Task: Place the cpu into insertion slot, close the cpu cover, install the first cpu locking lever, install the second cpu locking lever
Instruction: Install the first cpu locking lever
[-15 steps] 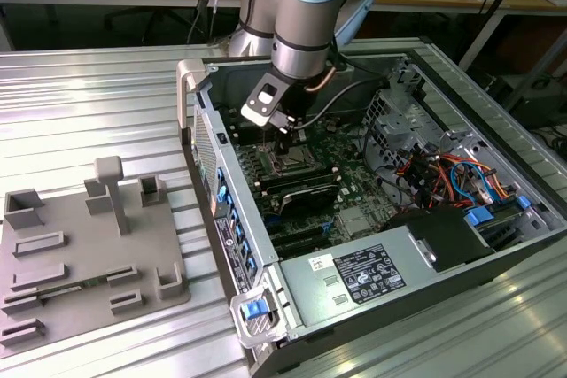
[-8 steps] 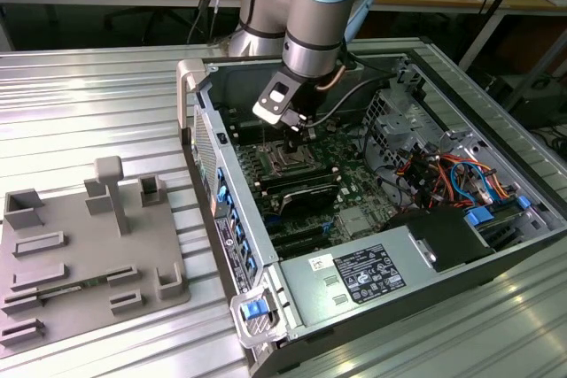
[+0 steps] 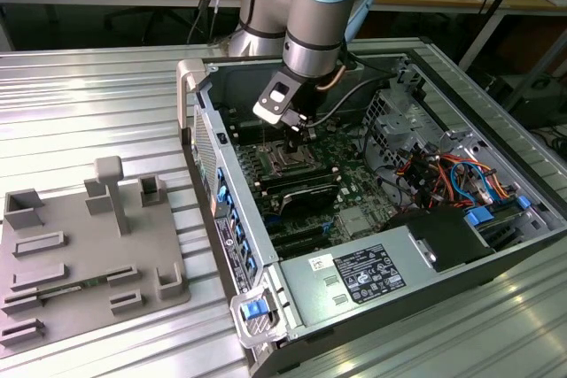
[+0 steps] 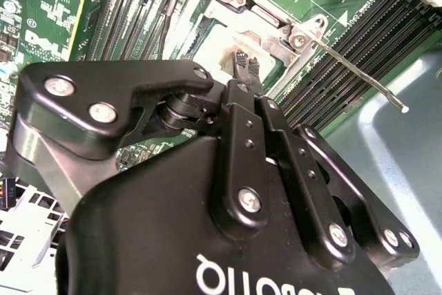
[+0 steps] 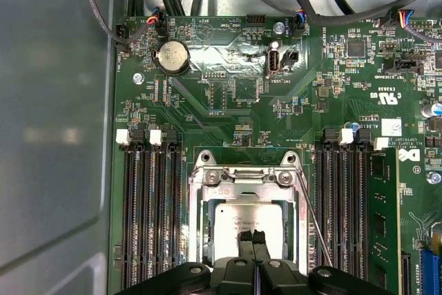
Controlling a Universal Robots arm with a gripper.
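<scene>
One step done, seemingly two — cpu [image 5: 235, 215] seated below clenched, empty jaws, cpu cover [image 5: 242, 176] looks down; locking lever [image 4: 359, 74] unlatched.

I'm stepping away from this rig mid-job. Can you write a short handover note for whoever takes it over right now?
Gripper: fingers shut, tips together just above or on the top face of the cpu; whether they touch it is not clear.
Things: the cpu lies seated in the socket, and the cpu cover appears to lie flat around it, framing it through its window.
Done: cpu placed; cover appears closed.
Left: the locking levers. In the second wrist view, one locking lever sticks out free and is not latched. I cannot tell the state of the other.
</scene>
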